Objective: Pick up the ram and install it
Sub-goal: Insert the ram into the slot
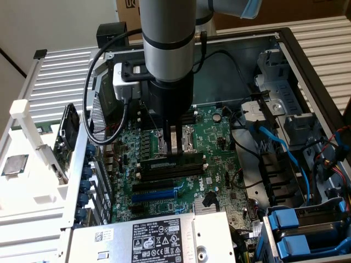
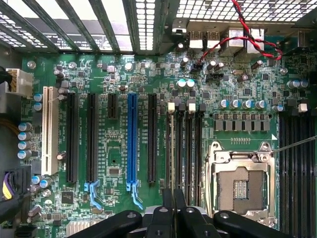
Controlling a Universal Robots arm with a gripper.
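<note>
Risk of crooked seating, a jammed end or bent contacts from an uneven push: black two-fingered gripper (image 1: 171, 153) pinched nearly shut, seemingly on long green circuit-board ram (image 1: 189, 160), upright just beside long black memory slots (image 1: 164, 175).

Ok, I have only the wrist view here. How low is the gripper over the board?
Observer: Low. The gripper reaches down almost onto the black memory slots.
Operator: Is some cable close by?
Observer: Yes, a black cable loops out beside the arm toward the exterior view's left.
Operator: And further out?
Observer: A small square silver chip lies on the white surface at the exterior view's left.
</note>
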